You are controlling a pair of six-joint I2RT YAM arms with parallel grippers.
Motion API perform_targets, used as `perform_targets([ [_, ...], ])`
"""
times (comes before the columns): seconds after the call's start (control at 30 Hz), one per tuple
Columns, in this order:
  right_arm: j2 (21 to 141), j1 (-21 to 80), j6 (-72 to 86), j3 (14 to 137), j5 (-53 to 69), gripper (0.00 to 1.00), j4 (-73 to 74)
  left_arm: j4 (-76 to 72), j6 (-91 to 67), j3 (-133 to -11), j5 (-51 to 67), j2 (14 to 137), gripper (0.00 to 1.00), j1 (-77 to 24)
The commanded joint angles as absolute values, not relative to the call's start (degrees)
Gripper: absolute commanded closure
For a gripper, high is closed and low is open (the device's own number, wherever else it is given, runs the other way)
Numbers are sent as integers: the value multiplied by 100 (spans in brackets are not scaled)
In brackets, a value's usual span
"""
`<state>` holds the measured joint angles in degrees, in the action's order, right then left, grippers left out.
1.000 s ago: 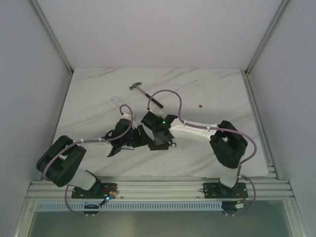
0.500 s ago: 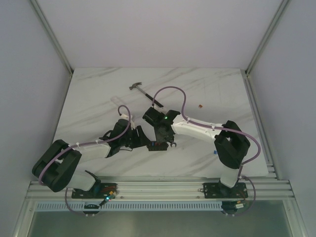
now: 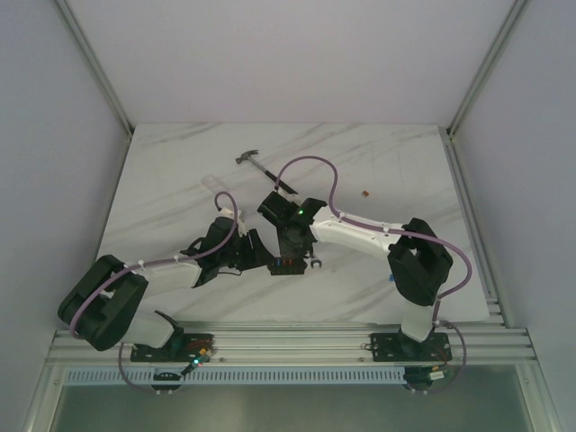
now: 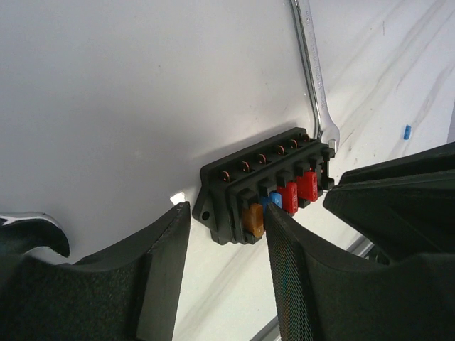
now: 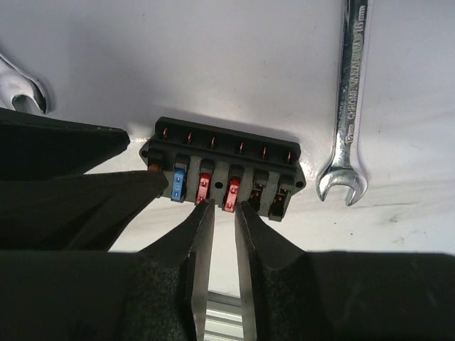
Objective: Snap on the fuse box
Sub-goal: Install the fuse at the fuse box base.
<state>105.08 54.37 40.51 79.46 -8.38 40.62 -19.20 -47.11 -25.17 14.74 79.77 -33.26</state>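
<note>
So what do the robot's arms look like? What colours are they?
Both the left arm and the right arm are white tubes joined by chunky black rounded joints. A purplish cable loops along each, and a tiny green light glows on the right arm. The left gripper and right gripper each have two black wedge-shaped fingers.

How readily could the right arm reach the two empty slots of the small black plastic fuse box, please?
Probably yes: the right gripper sits at the red fuses beside them, and nothing covers those slots.

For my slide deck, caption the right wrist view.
Right tool poised at the fuse box, narrowly parted, a silver wrench lying alongside.
</note>
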Motion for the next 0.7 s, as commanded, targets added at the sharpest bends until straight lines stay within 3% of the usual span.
perform_targets([
  [0.0,10720,5440,4196,8099,-782,76,4161,-1897,-4855,-2565,1574,7868,45,-3365],
  [0.4,10886,5440,4287,8180,-972,83,4338,-2063,-5021,-2516,1690,7917,45,-3427],
  [0.67,11013,5438,4264,8179,-914,93,4377,-2217,-5079,-2475,1773,8042,45,-3486],
])
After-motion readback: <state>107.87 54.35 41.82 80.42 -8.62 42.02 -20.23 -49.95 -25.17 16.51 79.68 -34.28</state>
